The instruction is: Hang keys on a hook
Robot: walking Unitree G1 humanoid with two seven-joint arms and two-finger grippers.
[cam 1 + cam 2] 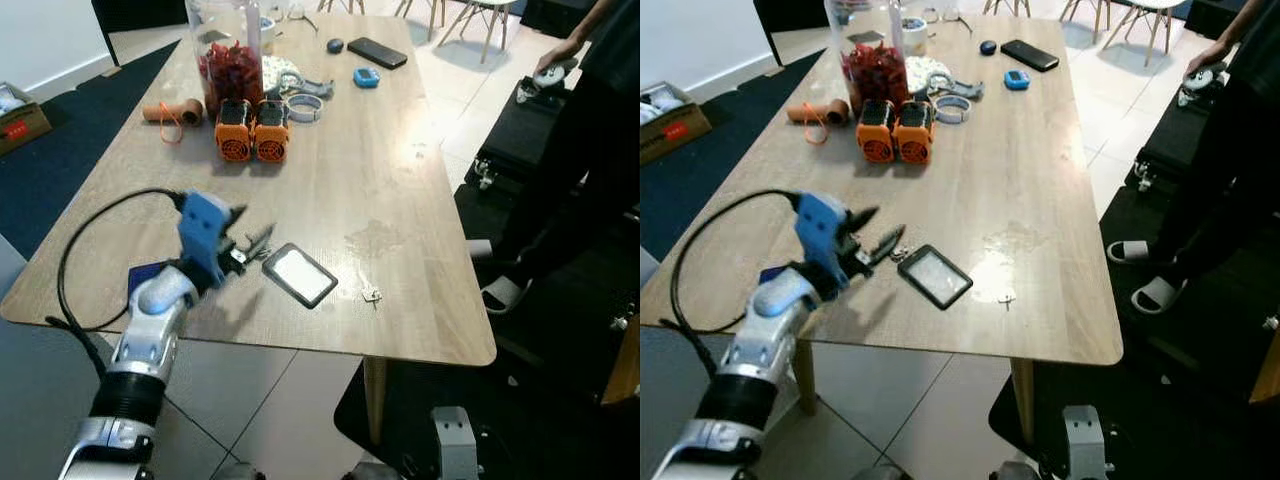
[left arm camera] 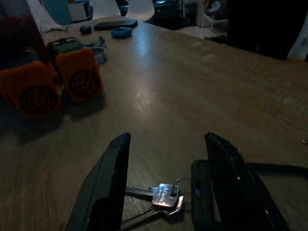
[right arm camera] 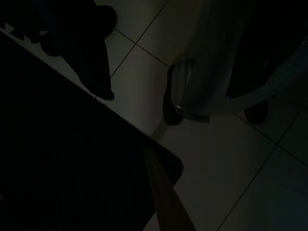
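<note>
Keys (image 2: pixel 161 197): flat on wooden table (image 1: pixel 400 200), below spread fingers of left gripper (image 2: pixel 166 187), just beside black card holder (image 1: pixel 300 274); risk: fingers catching holder's edge, keys sliding away ungrasped.

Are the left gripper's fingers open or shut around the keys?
Open. The left gripper has its two fingers spread apart, both above the keys, which lie flat on the wooden table, not yet pinched.

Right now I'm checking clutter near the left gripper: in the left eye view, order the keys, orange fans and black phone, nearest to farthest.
From the left gripper:
1. Keys, on the table below its open jaws.
2. Orange fans, mid-table.
3. Black phone, at the far end.
</note>
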